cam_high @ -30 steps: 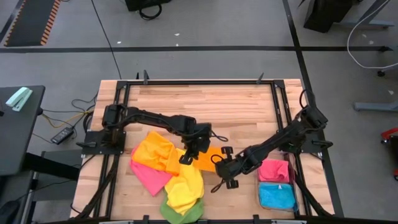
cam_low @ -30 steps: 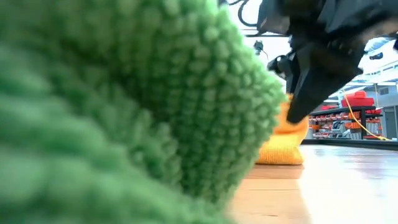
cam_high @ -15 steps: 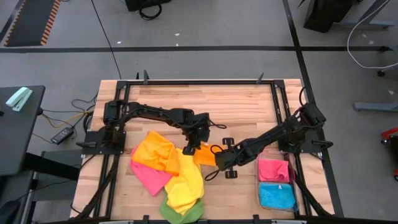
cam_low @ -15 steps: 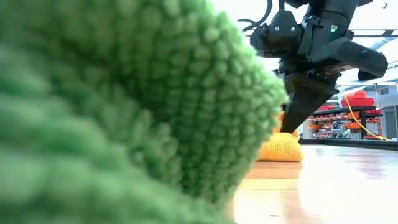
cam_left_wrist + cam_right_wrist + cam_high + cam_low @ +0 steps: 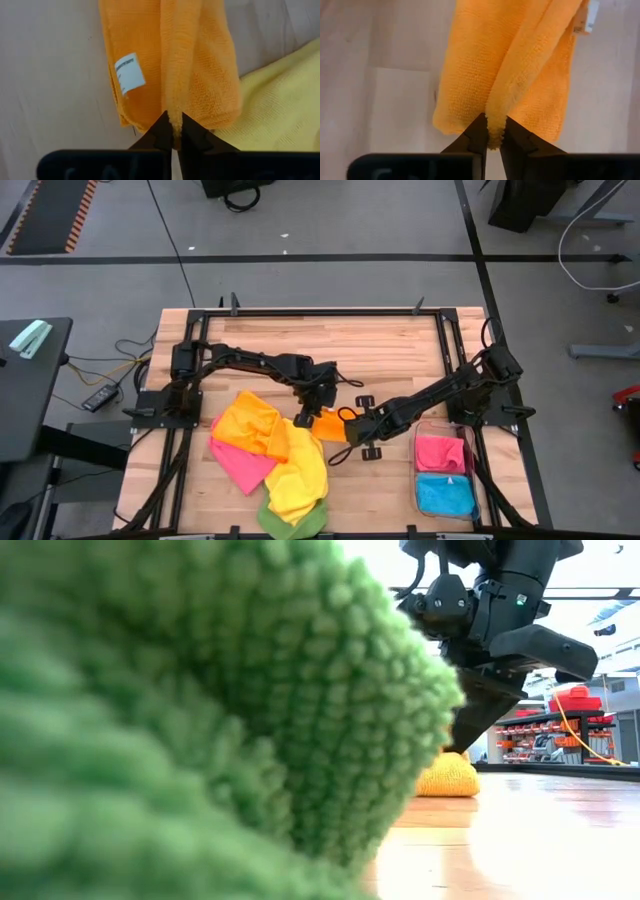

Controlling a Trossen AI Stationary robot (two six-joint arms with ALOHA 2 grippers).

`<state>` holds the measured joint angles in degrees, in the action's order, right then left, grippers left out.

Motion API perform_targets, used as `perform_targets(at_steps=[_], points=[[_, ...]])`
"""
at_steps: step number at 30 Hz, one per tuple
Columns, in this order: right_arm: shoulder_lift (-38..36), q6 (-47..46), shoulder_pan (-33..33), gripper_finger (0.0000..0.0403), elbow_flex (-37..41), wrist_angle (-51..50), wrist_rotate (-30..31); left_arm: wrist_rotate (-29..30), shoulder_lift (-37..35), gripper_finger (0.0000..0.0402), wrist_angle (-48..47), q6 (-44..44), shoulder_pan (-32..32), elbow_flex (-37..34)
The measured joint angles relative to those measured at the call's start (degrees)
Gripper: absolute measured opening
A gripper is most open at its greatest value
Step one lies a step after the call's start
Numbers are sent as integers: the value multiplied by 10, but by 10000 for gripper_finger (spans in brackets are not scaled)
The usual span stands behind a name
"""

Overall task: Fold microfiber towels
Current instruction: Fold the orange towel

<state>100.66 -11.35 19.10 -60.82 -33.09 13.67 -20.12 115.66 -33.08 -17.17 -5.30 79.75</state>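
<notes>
An orange microfiber towel (image 5: 328, 426) lies bunched on the wooden table, right of a pile of loose towels: orange-yellow (image 5: 250, 423), pink (image 5: 238, 462), yellow (image 5: 298, 480) and green (image 5: 290, 522). My left gripper (image 5: 318, 408) is shut on the orange towel's left side. My right gripper (image 5: 352, 430) is shut on its right side. In the low view the orange towel (image 5: 448, 778) shows as a low mound resting on the table beneath a dark gripper. A white label (image 5: 129, 73) is sewn to it. My left gripper pinches a raised ridge of the orange towel (image 5: 173, 119) between its two fingertips. It comes steeply from above, in line with the ridge. The towel spreads out below on the table, slack. My right gripper pinches a folded ridge of the same towel (image 5: 494, 131) between its fingertips, also slanting down from above. The cloth fans out from the fingers onto the table, slack.
A clear plastic bin (image 5: 470, 480) at the near right holds a folded pink towel (image 5: 441, 452) and a folded blue one (image 5: 444, 495). The green towel (image 5: 200, 710) fills most of the low view. A black frame (image 5: 320, 312) runs around the table.
Both grippers have moved toward the table's far edge and sunk a little, still shut on the orange towel. The towel has been drawn together into a narrower bunch and has settled lower on the table.
</notes>
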Motion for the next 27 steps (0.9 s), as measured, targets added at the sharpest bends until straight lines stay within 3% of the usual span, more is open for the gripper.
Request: perform_targets(at_steps=[5, 14, 23, 27], points=[[0, -3, -3, 94, 1, -2, 4, 52, 13, 25, 3, 0, 1, -1], [0, -13, -7, 177, -8, -66, 12, 67, 12, 126, 15, 4, 4, -1], [-46, 1, -2, 185, -5, -86, 3, 66, -7, 188, 9, 11, 4, 0], [-88, 35, 5, 180, 31, 10, 1, 75, -18, 194, 4, 12, 4, 0]])
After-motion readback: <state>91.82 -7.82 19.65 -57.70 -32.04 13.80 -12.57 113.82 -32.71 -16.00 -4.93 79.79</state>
